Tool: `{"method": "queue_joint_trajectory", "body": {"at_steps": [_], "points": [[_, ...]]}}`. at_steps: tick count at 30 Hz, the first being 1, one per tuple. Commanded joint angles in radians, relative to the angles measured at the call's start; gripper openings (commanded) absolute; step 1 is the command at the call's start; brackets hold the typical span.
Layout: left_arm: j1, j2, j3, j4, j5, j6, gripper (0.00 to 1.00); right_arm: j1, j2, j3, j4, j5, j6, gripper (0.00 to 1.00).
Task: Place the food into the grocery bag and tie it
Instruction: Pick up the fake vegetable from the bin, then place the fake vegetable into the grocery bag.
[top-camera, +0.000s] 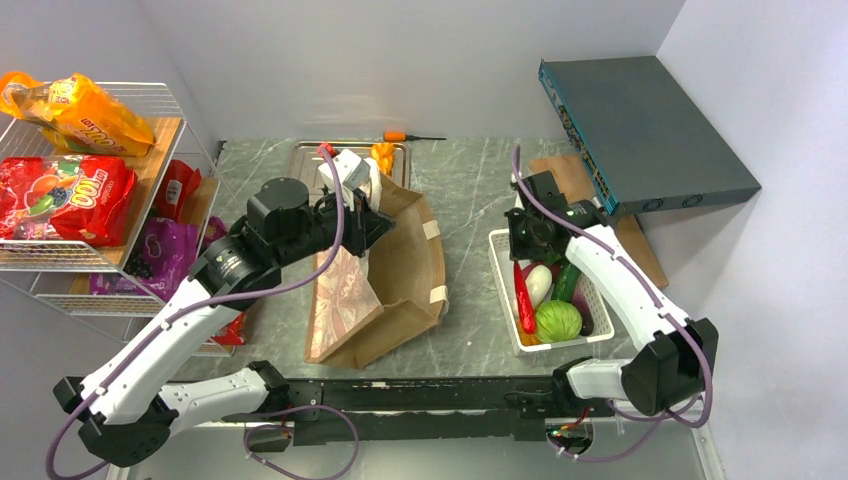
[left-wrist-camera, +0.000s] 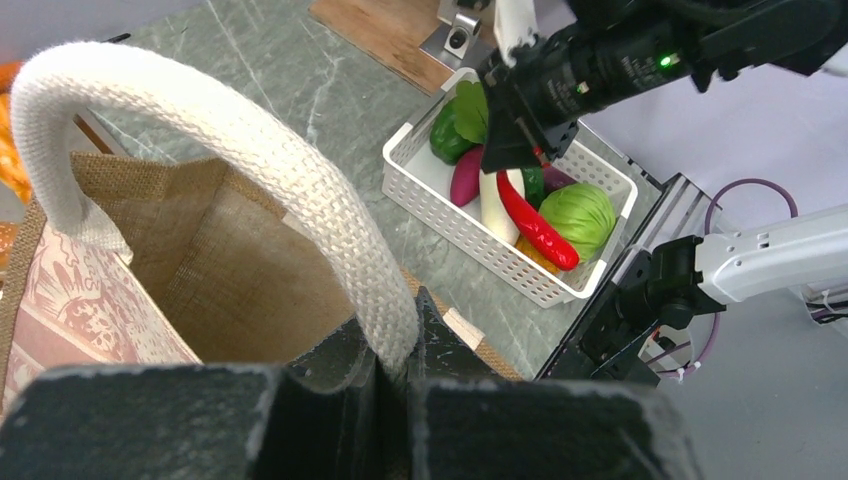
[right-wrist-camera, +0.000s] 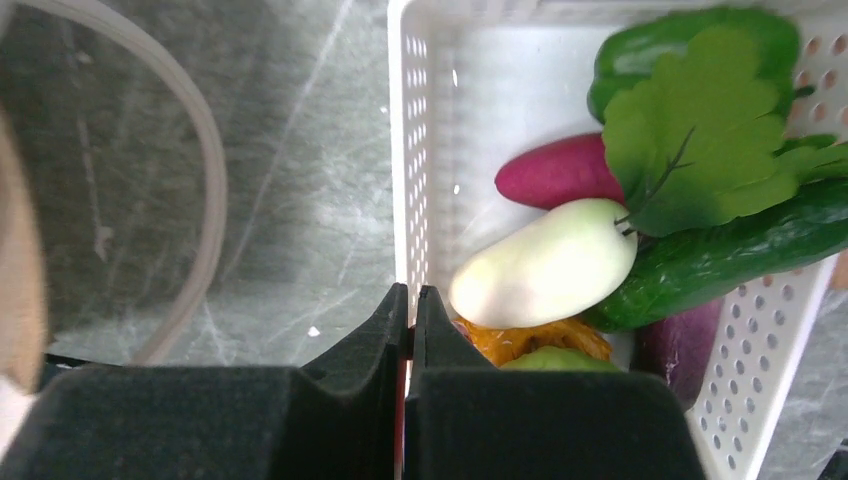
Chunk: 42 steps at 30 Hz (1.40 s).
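Our left gripper (left-wrist-camera: 396, 345) sits nearest, jaws pressed together on the white handle (left-wrist-camera: 290, 190) of the grocery bag (left-wrist-camera: 230, 270), which lies open on the table (top-camera: 470, 190) left of the white basket (left-wrist-camera: 480, 242). Our right gripper (right-wrist-camera: 410, 300) is closed over the basket's wall; the thin red strip it pinches is, we think, the red chili (left-wrist-camera: 535, 225).

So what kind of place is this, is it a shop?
Probably a robot lab set up like a small shop: a wire shelf of snack packets, a white basket of vegetables, and robot arms packing a grocery bag.
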Motion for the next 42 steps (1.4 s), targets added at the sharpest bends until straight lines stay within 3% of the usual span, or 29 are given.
{"method": "queue_joint_trajectory", "body": {"at_steps": [1,13,18,24,31,42], "points": [[0.002,0.003,0.047,0.076,0.021,0.017,0.00,-0.004,-0.060,0.115,-0.034,0.020,-0.019,0.00],[0.002,0.004,0.049,0.072,0.025,0.016,0.00,-0.004,-0.085,0.402,-0.031,-0.009,0.048,0.00],[0.001,-0.004,0.042,0.074,0.021,0.013,0.00,-0.007,-0.080,0.480,0.054,-0.086,0.125,0.00],[0.002,-0.011,0.040,0.074,0.020,0.013,0.00,-0.005,-0.095,0.389,0.354,-0.366,0.296,0.00],[0.001,-0.031,0.025,0.079,0.015,0.007,0.00,-0.004,-0.062,0.210,0.748,-0.588,0.565,0.00],[0.003,-0.061,0.007,0.073,0.001,0.004,0.00,0.076,0.035,0.181,0.857,-0.673,0.643,0.00]]}}
